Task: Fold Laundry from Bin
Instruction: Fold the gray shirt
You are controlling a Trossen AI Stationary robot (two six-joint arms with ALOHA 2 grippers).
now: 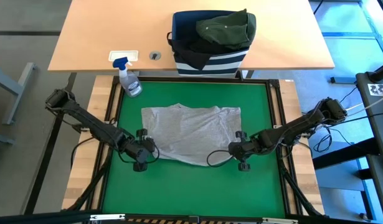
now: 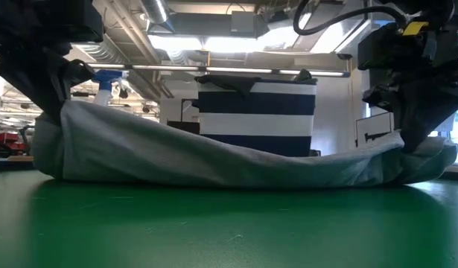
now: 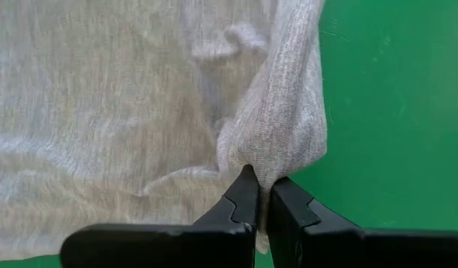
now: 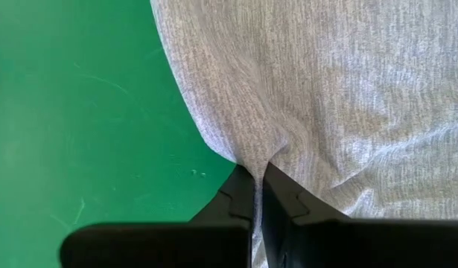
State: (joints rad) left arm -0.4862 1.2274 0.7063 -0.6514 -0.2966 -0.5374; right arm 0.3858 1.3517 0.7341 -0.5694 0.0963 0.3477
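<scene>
Green mat (image 2: 229, 223): foreground of the low view, bare across the bottom of the frame; fills the centre of the high view.
Light grey garment (image 1: 191, 134): spread flat on the mat at the middle of the high view, sagging between two raised ends in the low view (both ends pinched).
Left gripper (image 1: 143, 148): at the garment's left edge, fingers (image 3: 243, 197) clamped together on a bunched fold of grey cloth.
Right gripper (image 1: 238, 148): at the garment's right edge, fingers (image 4: 240, 195) pressed together on the grey cloth.
Bin (image 1: 210, 59): top centre of the high view, on the wooden table beyond the mat, holding dark olive green garment (image 1: 227, 30) over black garment (image 1: 188, 50).
Spray bottle (image 1: 127, 78): upper left, just off the mat's corner.
</scene>
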